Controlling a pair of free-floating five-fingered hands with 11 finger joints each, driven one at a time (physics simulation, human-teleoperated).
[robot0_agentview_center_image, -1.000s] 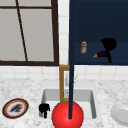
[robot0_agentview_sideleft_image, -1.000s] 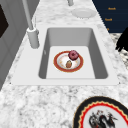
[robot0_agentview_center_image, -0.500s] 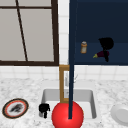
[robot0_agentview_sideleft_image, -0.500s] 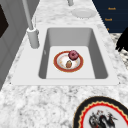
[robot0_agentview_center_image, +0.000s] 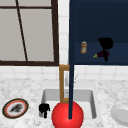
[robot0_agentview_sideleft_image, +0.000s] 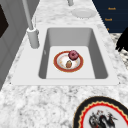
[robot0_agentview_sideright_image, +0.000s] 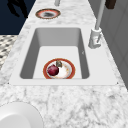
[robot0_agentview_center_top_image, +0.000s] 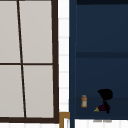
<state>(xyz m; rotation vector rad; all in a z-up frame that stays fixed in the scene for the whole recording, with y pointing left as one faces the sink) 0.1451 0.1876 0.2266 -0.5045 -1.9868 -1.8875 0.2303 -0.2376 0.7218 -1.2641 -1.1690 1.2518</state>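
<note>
My right hand (robot0_agentview_center_image: 106, 44) is up inside the open dark blue wall cabinet (robot0_agentview_center_image: 100, 22), its fingers reaching down in front of a small purple eggplant (robot0_agentview_center_image: 100, 54) with a greenish stem, low on the shelf. In the upper view the right hand (robot0_agentview_center_top_image: 105, 95) is at the eggplant (robot0_agentview_center_top_image: 101, 108) the same way. An orange jar (robot0_agentview_center_image: 83, 47) stands on the shelf just left of it. My left hand (robot0_agentview_center_image: 44, 108) hangs with relaxed fingers by the sink's front left corner.
In the sink (robot0_agentview_sideleft_image: 98, 55) lies a red-rimmed plate (robot0_agentview_sideleft_image: 60, 67) with a dark red fruit (robot0_agentview_sideleft_image: 73, 55) and a small brown item (robot0_agentview_sideleft_image: 68, 64). A white plate (robot0_agentview_sideright_image: 17, 116) sits on the right counter. The faucet (robot0_agentview_sideleft_image: 32, 37) stands behind the sink. The cabinet door's edge (robot0_agentview_center_image: 72, 62) hangs over it.
</note>
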